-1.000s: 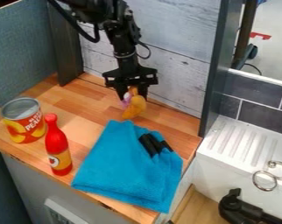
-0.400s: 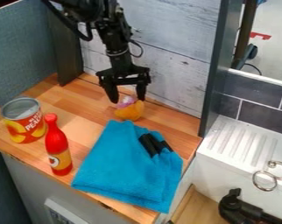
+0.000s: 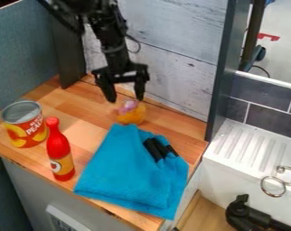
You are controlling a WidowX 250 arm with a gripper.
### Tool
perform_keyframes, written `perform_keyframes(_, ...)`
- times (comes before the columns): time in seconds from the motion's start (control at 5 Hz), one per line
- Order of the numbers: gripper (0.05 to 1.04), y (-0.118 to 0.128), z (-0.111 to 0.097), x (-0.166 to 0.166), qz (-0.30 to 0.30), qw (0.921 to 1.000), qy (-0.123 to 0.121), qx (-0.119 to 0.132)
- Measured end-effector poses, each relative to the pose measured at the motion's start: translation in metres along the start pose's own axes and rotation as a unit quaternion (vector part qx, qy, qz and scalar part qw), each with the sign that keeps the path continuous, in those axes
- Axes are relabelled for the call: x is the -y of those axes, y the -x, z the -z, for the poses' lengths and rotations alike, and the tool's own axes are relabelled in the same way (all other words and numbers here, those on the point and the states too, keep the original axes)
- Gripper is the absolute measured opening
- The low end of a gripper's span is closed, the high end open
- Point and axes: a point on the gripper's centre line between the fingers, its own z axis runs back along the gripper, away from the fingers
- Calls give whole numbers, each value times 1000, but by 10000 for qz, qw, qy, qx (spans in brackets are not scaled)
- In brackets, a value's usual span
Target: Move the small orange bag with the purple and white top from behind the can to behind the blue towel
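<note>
At the left of the bench [image 3: 82,104], a metal food can [image 3: 25,126] was stood upright, with a red bottle [image 3: 59,153] placed just beside it. The gripper [image 3: 125,97] was held open near an orange-and-purple toy [image 3: 131,116], which was set on the wood behind a folded blue towel [image 3: 127,173]. A white ridged drainboard [image 3: 247,146] was seen farther right.

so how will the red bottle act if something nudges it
The red bottle would probably tip rather than slide if pushed near its top, since it stands tall and narrow. Once down, its round body could roll, perhaps over the nearby front edge of the wooden counter. Its glossy surface may be somewhat slippery.
</note>
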Motion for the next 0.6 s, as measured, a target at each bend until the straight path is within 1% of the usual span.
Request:
perform_keyframes(0.2, 1000, 13, -40, -15, -238, 9977, 462, 437)
perform_keyframes(0.4, 1000, 23, -62, -34, -354, 9966, 664, 331)
perform_keyframes(0.6, 1000, 41, -77, -50, 62, 9991, 111, -399)
